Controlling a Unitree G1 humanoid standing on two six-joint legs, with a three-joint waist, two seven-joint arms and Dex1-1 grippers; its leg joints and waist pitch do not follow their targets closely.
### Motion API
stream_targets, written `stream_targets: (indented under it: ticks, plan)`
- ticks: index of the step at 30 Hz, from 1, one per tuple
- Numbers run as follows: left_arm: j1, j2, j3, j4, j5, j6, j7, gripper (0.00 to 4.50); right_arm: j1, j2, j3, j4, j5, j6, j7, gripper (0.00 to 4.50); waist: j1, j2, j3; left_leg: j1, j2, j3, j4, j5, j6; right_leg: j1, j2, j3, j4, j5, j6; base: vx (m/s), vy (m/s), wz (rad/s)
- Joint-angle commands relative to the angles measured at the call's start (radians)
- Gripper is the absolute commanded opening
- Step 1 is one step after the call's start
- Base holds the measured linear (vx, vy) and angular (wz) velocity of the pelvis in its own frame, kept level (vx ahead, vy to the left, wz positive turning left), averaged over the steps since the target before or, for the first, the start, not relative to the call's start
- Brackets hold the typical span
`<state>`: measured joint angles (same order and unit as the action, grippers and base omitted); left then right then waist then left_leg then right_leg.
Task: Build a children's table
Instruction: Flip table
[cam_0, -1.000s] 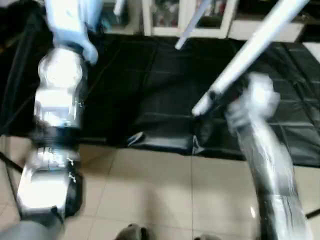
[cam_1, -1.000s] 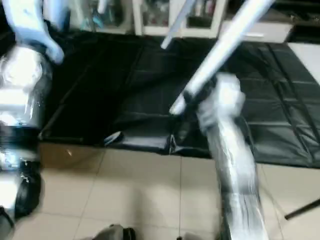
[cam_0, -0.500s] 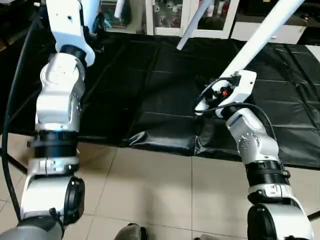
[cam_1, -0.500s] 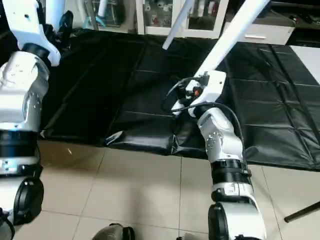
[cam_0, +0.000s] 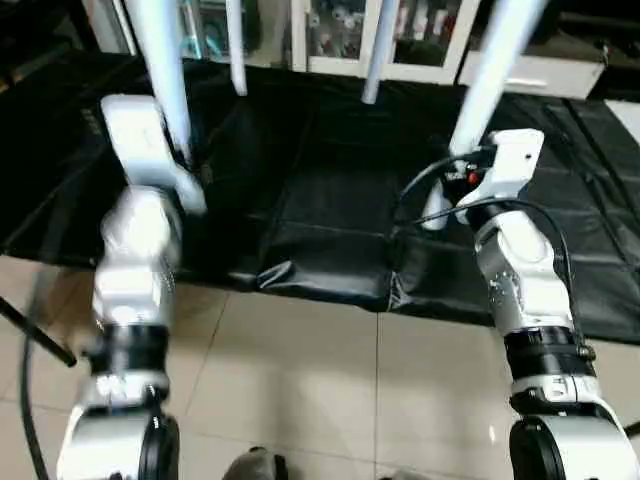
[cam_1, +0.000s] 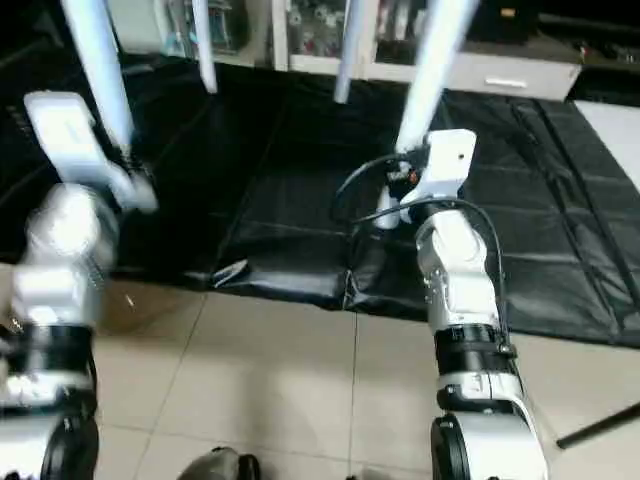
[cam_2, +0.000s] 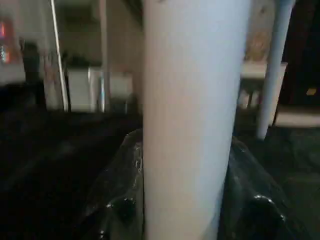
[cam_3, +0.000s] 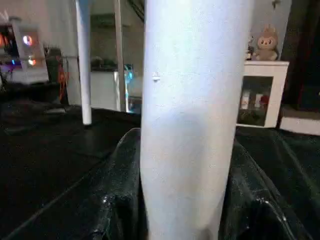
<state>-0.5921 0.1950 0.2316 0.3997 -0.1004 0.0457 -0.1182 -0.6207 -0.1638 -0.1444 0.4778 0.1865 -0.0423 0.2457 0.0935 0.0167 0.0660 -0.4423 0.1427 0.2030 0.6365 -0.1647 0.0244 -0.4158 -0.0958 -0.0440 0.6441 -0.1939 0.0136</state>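
Jaws on both arms are closed around table legs, one leg each. The left gripper (cam_0: 183, 160) clamps the front-left leg (cam_0: 160, 60), and the left wrist view shows that tube (cam_2: 192, 120) running up between the two black fingers (cam_2: 117, 200), touching both. The right gripper (cam_0: 455, 190) clamps the front-right leg (cam_0: 490, 75) near its lower end; in the right wrist view that tube (cam_3: 192, 115) sits squeezed between the fingers (cam_3: 122, 200) in the same way. Both held legs stand nearly upright, tips down near the black-covered work table (cam_0: 330, 180), the right one leaning slightly. Two more white legs, the rear-left leg (cam_0: 235, 45) and the rear-right leg (cam_0: 378, 50), hang farther back over the same table, also pointing down. All four legs run out of the top of the head views, so the tabletop cannot be seen. Tiled floor (cam_0: 300, 380) lies between the robot and the table edge.
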Motion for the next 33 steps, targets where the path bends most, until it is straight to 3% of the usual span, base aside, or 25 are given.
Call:
stream_targets:
  ticks: [1,3,8,10,13,14,15,16,18,21,22,23,24,25,28,29,33]
  plan:
    - [-0.012,0.000,-0.030,0.047,0.023,-0.050,-0.015,1.58,0.022,0.009,0.012,0.021,-0.024,-0.022,-0.025,1.42,-0.009,0.002,-0.093,0.070,0.079,-0.039,-0.093,-0.273,-0.036,0.020,-0.052,0.032,-0.076,-0.106,-0.191,0.000,0.000,0.00]
    - [-0.007,-0.002,-0.037,0.086,0.034,-0.074,-0.019,1.56,0.027,0.014,0.021,0.029,-0.038,-0.034,-0.032,1.40,-0.009,0.001,-0.090,0.077,0.080,-0.038,-0.097,-0.308,-0.056,0.014,-0.049,0.032,-0.080,-0.109,-0.183,0.000,0.000,0.00]
    - [-0.028,-0.002,-0.081,0.244,0.070,-0.159,-0.057,1.54,0.049,0.033,0.032,0.083,-0.073,-0.066,-0.066,1.37,-0.019,-0.001,-0.088,0.074,0.081,-0.044,-0.113,-0.374,-0.103,0.019,-0.053,0.031,-0.082,-0.142,-0.153,0.000,0.000,0.00]
    - [-0.044,0.000,-0.091,0.279,0.078,-0.178,-0.067,1.54,0.053,0.034,0.030,0.109,-0.077,-0.074,-0.078,1.37,-0.020,-0.006,-0.086,0.080,0.078,-0.038,-0.110,-0.394,-0.104,0.012,-0.057,0.035,-0.089,-0.166,-0.153,0.000,0.000,0.00]
    - [-0.100,0.010,-0.114,0.399,0.104,-0.224,-0.090,1.54,0.064,0.038,0.016,0.188,-0.086,-0.097,-0.117,1.37,-0.016,-0.001,-0.086,0.081,0.078,-0.040,-0.109,-0.398,-0.102,0.012,-0.062,0.038,-0.095,-0.183,-0.154,0.000,0.000,0.00]
    - [-0.111,0.012,-0.116,0.425,0.109,-0.237,-0.095,1.54,0.066,0.038,0.015,0.197,-0.088,-0.102,-0.125,1.37,-0.018,-0.004,-0.087,0.075,0.079,-0.042,-0.110,-0.378,-0.098,0.018,-0.062,0.037,-0.092,-0.158,-0.156,0.000,0.000,0.00]
    - [-0.124,0.018,-0.123,0.448,0.121,-0.250,-0.095,1.54,0.069,0.037,0.021,0.201,-0.095,-0.110,-0.128,1.37,-0.016,0.004,-0.088,0.075,0.080,-0.043,-0.111,-0.378,-0.098,0.017,-0.062,0.037,-0.090,-0.151,-0.154,0.000,0.000,0.00]
    - [-0.136,0.023,-0.127,0.476,0.130,-0.271,-0.095,1.54,0.070,0.037,0.025,0.206,-0.103,-0.119,-0.130,1.37,-0.018,-0.001,-0.088,0.077,0.080,-0.041,-0.111,-0.375,-0.097,0.016,-0.059,0.036,-0.087,-0.134,-0.157,0.000,0.000,0.00]
    - [-0.162,0.036,-0.135,0.522,0.150,-0.298,-0.087,1.54,0.075,0.037,0.022,0.209,-0.117,-0.131,-0.159,1.37,-0.019,0.007,-0.089,0.072,0.080,-0.044,-0.113,-0.361,-0.096,0.022,-0.060,0.034,-0.084,-0.112,-0.161,0.000,0.000,0.00]
    - [-0.185,0.047,-0.136,0.568,0.155,-0.325,-0.074,1.54,0.077,0.039,0.015,0.222,-0.119,-0.137,-0.174,1.37,-0.020,0.003,-0.091,0.072,0.080,-0.042,-0.111,-0.353,-0.088,0.024,-0.062,0.034,-0.082,-0.082,-0.174,0.000,0.000,0.00]
    - [-0.193,0.051,-0.128,0.592,0.147,-0.343,-0.077,1.54,0.079,0.041,0.020,0.229,-0.118,-0.146,-0.170,1.37,-0.020,0.007,-0.092,0.073,0.080,-0.041,-0.110,-0.345,-0.083,0.024,-0.061,0.033,-0.081,-0.065,-0.180,0.000,0.000,0.00]
    - [-0.194,0.055,-0.114,0.603,0.124,-0.341,-0.106,2.10,0.086,0.051,0.030,0.214,-0.102,-0.168,-0.127,1.37,-0.020,0.007,-0.093,0.072,0.080,-0.041,-0.109,-0.340,-0.076,0.027,-0.062,0.033,-0.078,-0.047,-0.187,0.000,0.000,0.00]
    - [-0.194,0.055,-0.114,0.603,0.123,-0.341,-0.106,2.24,0.087,0.052,0.030,0.214,-0.102,-0.169,-0.126,1.93,-0.020,0.007,-0.093,0.072,0.080,-0.041,-0.109,-0.340,-0.076,0.027,-0.062,0.033,-0.078,-0.047,-0.187,0.000,0.000,0.00]
    - [-0.189,0.057,-0.107,0.602,0.112,-0.345,-0.116,2.24,0.094,0.057,0.036,0.196,-0.097,-0.188,-0.109,1.93,-0.019,0.011,-0.094,0.070,0.081,-0.042,-0.108,-0.319,-0.059,0.031,-0.063,0.032,-0.075,-0.018,-0.197,0.000,0.000,0.00]
    - [-0.179,0.051,-0.094,0.601,0.084,-0.360,-0.138,2.51,0.106,0.069,0.030,0.167,-0.063,-0.189,-0.077,2.22,-0.020,0.007,-0.094,0.069,0.082,-0.039,-0.106,-0.289,-0.028,0.035,-0.064,0.033,-0.074,0.022,-0.212,0.000,0.000,0.00]
    - [-0.166,0.049,-0.092,0.591,0.077,-0.370,-0.147,2.64,0.116,0.069,0.036,0.149,-0.061,-0.192,-0.072,2.32,-0.016,0.012,-0.094,0.073,0.084,-0.038,-0.105,-0.280,-0.020,0.033,-0.064,0.032,-0.073,0.024,-0.227,0.000,0.000,0.00]
    - [-0.082,0.039,-0.076,0.500,0.029,-0.400,-0.190,2.82,0.171,0.066,0.043,0.043,-0.044,-0.166,-0.067,2.67,-0.018,0.007,-0.094,0.070,0.088,-0.039,-0.110,-0.278,-0.015,0.036,-0.061,0.030,-0.070,0.024,-0.226,0.000,0.000,0.00]
